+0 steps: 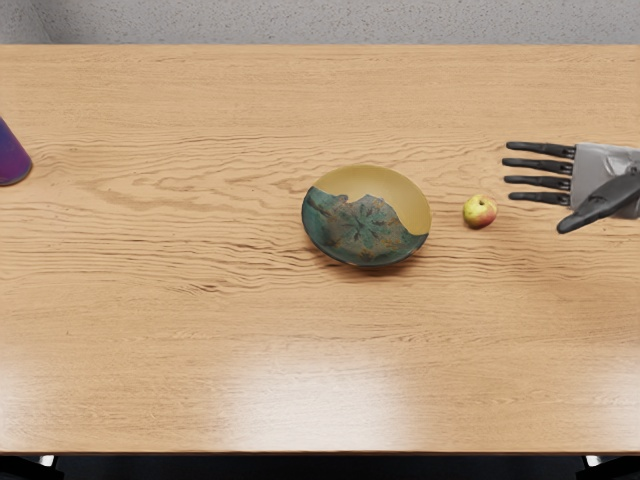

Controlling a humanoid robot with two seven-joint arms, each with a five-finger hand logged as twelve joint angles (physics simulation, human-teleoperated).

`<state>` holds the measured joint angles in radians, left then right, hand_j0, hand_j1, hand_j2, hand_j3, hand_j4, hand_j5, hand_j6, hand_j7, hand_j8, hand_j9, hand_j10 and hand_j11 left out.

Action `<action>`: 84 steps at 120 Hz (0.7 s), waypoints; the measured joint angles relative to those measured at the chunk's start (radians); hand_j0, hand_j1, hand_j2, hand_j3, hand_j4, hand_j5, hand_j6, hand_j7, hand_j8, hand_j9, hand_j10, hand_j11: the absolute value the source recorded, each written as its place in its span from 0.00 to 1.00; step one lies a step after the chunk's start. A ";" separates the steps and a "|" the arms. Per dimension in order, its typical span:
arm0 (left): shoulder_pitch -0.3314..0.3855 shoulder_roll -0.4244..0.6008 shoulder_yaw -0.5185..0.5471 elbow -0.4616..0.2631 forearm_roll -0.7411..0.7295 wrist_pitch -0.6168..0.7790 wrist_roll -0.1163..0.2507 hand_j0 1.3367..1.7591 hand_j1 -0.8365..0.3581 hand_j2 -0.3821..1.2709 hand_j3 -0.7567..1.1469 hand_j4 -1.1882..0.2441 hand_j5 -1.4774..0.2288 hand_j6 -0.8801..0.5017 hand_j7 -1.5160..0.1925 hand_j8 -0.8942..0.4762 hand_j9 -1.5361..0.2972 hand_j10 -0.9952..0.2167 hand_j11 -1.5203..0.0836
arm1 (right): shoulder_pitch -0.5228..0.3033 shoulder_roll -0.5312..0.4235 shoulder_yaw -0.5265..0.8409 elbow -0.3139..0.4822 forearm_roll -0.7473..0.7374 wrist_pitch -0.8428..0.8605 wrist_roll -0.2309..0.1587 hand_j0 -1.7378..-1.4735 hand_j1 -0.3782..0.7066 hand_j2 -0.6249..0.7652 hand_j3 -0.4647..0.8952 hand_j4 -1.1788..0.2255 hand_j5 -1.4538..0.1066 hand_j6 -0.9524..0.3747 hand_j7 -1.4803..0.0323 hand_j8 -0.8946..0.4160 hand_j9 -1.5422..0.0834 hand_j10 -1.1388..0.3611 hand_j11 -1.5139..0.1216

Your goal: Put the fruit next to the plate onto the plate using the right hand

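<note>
right hand: it hung at the right edge, fingers straight, spread and released, holding nothing. The tips pointed at the fruit, likely posed for your reach.
apple: it sat on the counter just past the fingertips, apart from them and not yet on the plate.
plate: it lay beyond the apple from the fingers, near it without touching. It was bare, so you had room to set the fruit down.
purple object: it stood farthest from the fingers, well clear of your path.

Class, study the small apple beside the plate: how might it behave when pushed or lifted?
The apple is round and lies free on the flat table, so a nudge would probably roll it. It looks small beside the right hand, so likely light and easily enclosed.
</note>
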<state>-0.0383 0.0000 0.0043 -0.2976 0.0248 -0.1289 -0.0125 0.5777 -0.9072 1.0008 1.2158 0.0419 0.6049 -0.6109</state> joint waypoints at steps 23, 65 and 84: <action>0.001 0.000 0.000 0.000 0.000 0.000 0.000 0.76 0.99 0.23 0.40 0.83 0.87 0.64 0.89 0.65 0.84 0.82 0.95 | 0.031 0.060 0.010 0.022 -0.066 0.005 0.000 0.30 0.05 0.45 0.34 0.82 0.91 0.70 0.96 0.67 0.93 0.75 0.91; 0.000 0.000 0.000 0.000 0.000 0.000 0.000 0.76 0.99 0.23 0.40 0.83 0.87 0.64 0.89 0.65 0.84 0.82 0.95 | 0.099 0.242 0.034 0.187 -0.819 -0.374 0.000 0.30 0.08 0.44 0.34 0.80 0.89 0.68 0.93 0.64 0.91 0.73 0.88; 0.000 0.000 0.000 0.000 0.000 0.000 0.000 0.76 0.99 0.23 0.40 0.83 0.87 0.64 0.89 0.65 0.84 0.82 0.95 | 0.138 0.263 -0.172 0.190 -0.975 -0.595 0.000 0.30 0.07 0.44 0.34 0.81 0.90 0.68 0.94 0.65 0.91 0.73 0.89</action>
<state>-0.0383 0.0000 0.0045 -0.2976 0.0246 -0.1289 -0.0127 0.7153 -0.6442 0.8285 1.4053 -0.9330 0.0101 -0.6109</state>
